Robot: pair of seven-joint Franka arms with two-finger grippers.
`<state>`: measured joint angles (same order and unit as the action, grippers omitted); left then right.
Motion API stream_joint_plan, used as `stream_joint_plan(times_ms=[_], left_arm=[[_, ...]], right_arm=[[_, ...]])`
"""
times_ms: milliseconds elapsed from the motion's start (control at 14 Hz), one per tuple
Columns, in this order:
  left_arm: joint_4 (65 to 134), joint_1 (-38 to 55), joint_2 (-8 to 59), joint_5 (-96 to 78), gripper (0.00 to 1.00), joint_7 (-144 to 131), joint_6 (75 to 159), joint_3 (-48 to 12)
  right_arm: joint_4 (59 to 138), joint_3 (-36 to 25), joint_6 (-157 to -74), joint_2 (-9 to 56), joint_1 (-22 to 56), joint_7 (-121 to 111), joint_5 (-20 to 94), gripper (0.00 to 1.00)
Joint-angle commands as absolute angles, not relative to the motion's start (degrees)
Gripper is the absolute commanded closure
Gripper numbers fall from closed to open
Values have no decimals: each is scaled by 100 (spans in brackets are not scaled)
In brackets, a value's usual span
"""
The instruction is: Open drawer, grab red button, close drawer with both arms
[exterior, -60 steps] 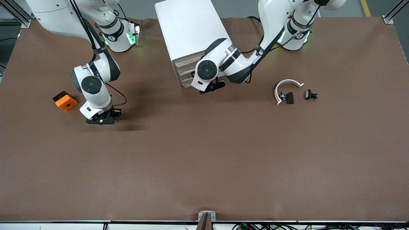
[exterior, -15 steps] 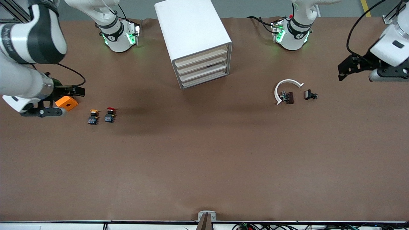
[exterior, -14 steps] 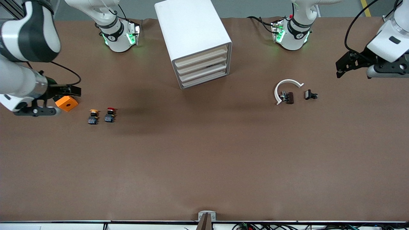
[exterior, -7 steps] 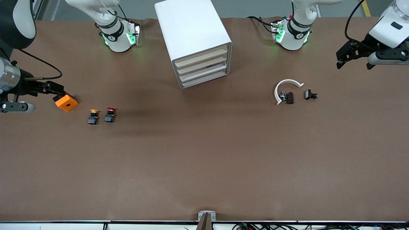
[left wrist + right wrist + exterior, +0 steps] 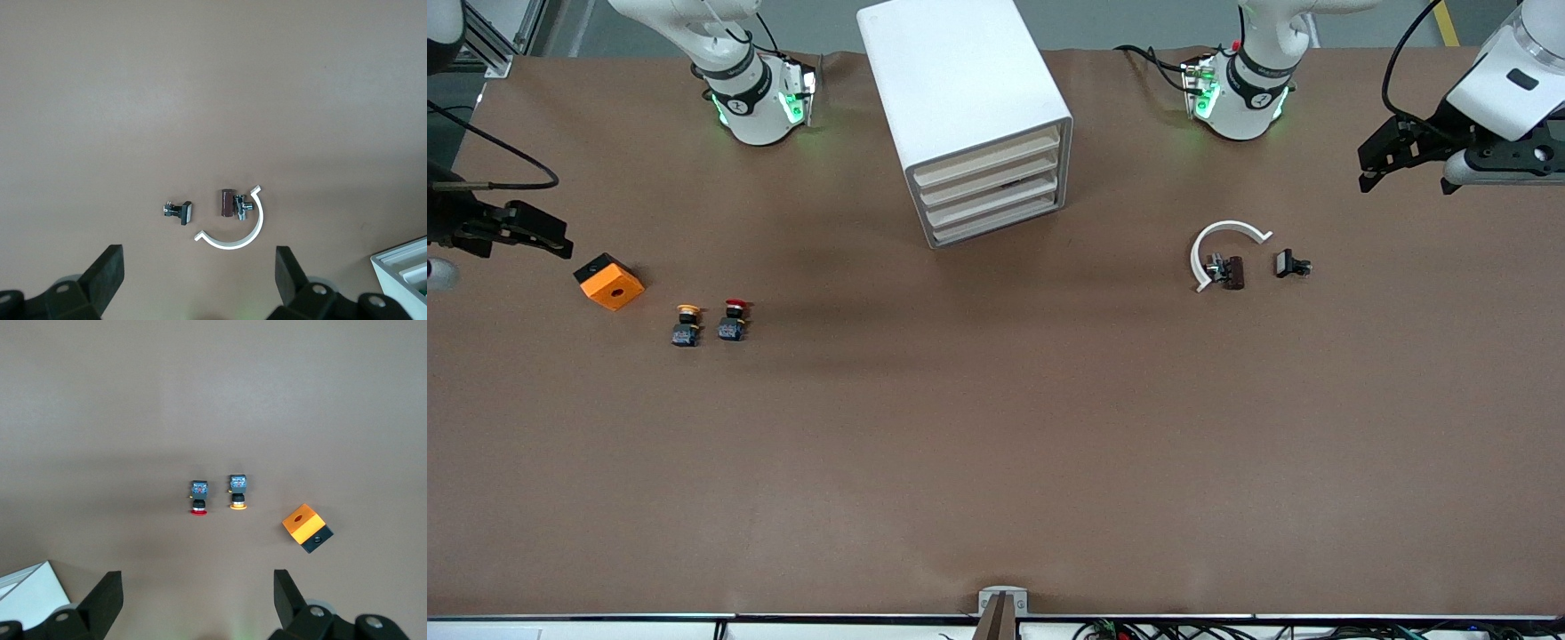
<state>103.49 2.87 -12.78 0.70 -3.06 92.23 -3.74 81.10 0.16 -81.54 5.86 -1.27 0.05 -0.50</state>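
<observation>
The white cabinet (image 5: 960, 80) stands at the table's robot side, midway between the arms. Its drawer (image 5: 990, 178), second from top, sits flush with the other three fronts. The red-capped button (image 5: 735, 320) stands on the table toward the right arm's end, and it also shows in the right wrist view (image 5: 198, 499). My right gripper (image 5: 520, 249) is open and empty, high over the table's edge beside the orange box. My left gripper (image 5: 1405, 178) is open and empty, high over the left arm's end of the table. Both show wide-spread fingers in the wrist views (image 5: 197, 280) (image 5: 197, 600).
A yellow-capped button (image 5: 687, 324) stands beside the red one. An orange square box (image 5: 609, 282) lies toward the table's edge from them. A white C-shaped clip (image 5: 1223, 244) and two small dark metal parts (image 5: 1227, 269) (image 5: 1291, 264) lie toward the left arm's end.
Earlier my left gripper was at the cabinet's drawer fronts and my right was low over the buttons. Both have since pulled up and outward; the right left the orange box.
</observation>
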Motion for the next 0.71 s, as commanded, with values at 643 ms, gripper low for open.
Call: stream_joint_plan(times_ms=[643], left_arm=[[9599,141,-634,70,0,-220,9360,-334]], right_arm=[[8445,70,-7778,-43,-633,-18,158,0]])
